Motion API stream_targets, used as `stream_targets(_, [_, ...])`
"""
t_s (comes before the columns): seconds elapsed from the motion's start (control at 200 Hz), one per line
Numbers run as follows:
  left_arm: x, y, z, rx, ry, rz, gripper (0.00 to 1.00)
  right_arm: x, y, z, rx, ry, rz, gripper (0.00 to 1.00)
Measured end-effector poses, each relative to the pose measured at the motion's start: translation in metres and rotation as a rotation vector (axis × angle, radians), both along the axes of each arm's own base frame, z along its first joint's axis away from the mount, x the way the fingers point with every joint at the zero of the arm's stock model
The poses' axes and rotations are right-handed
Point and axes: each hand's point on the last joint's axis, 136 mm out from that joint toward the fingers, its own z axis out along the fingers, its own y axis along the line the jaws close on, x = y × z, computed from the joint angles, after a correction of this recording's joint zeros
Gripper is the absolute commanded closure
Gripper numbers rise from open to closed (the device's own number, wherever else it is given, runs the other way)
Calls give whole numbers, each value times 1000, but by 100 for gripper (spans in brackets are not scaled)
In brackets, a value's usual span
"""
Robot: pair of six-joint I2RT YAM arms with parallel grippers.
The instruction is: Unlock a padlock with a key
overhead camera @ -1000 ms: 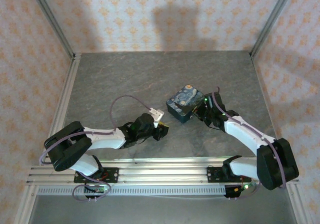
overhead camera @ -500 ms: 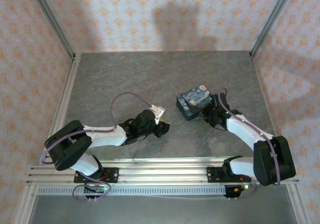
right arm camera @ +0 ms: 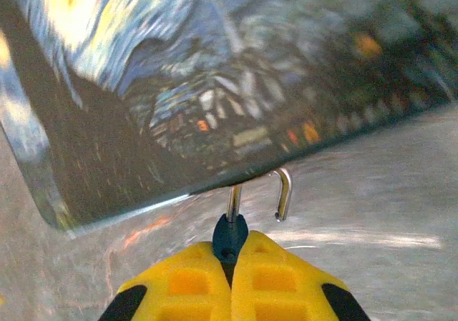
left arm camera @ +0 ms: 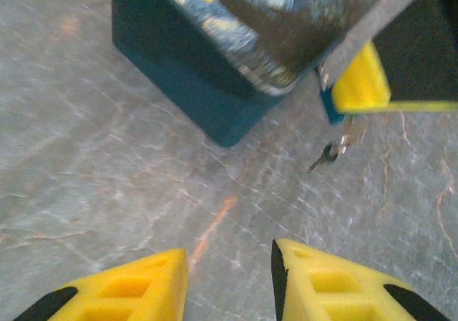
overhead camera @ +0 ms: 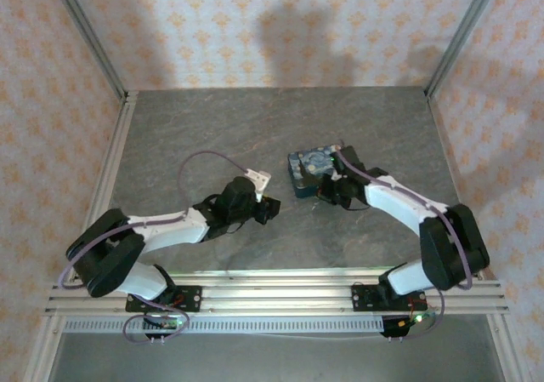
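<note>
Here the right fingers point(right arm camera: 242, 272) are pressed together on the blue body of the padlock point(right arm camera: 229, 236). Its silvery loop sticks up as a hook with one end free, just in front of the lower edge of the painted box point(right arm camera: 215, 85). In the left wrist view a small bunch of keys point(left arm camera: 335, 148) shows just under the padlock, beside the box's corner; whether it hangs or rests on the desk point(left arm camera: 107, 192) I cannot tell. The left fingers point(overhead camera: 266, 209) stand apart with nothing between them, low over the desk, near the box but clear of it.
</note>
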Motion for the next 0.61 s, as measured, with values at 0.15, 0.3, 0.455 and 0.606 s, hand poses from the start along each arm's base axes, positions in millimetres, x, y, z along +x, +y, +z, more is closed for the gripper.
stream_targets(0.15, [10,29,35,-26,-66,91,61,-7,57,-8,-34,19,242,100])
stream_targets(0.3, [15,61,58,-43,-94,183,61,-15,102,-3,-26,6,426,100])
stream_targets(0.455, [19,82,52,-31,-47,238,63,-25,111,-2,-4,-1,498,100])
stream_targets(0.606, [28,80,42,-12,37,224,65,-39,87,-9,-7,5,473,100])
